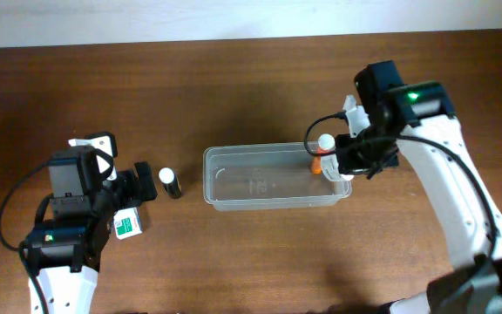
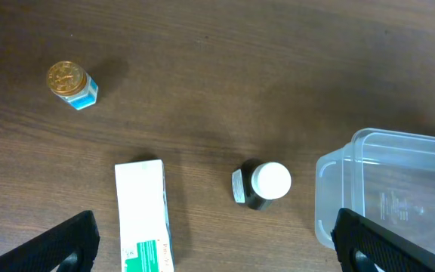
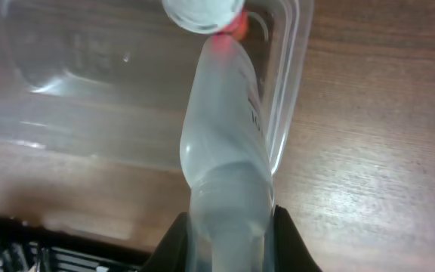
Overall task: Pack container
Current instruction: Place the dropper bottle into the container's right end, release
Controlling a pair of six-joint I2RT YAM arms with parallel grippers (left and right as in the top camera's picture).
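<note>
One clear plastic container [image 1: 273, 179] sits on the one wooden table [image 1: 234, 78]. There are four small bottles and jars in all: one dark bottle [image 2: 266, 183] with a white cap, one translucent squeeze bottle [image 3: 221, 143], one orange bottle with a white cap, and one little jar [image 2: 72, 85] with a gold lid. There is a single green-and-white carton [image 2: 143, 219]. Two robot arms show: the left arm [image 1: 59, 244] and the right arm [image 1: 447, 174].

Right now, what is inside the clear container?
The container looks empty apart from an orange bottle with a white cap and the bottle the right hand holds at its right end. The floor beneath that bottle is hidden.
</note>
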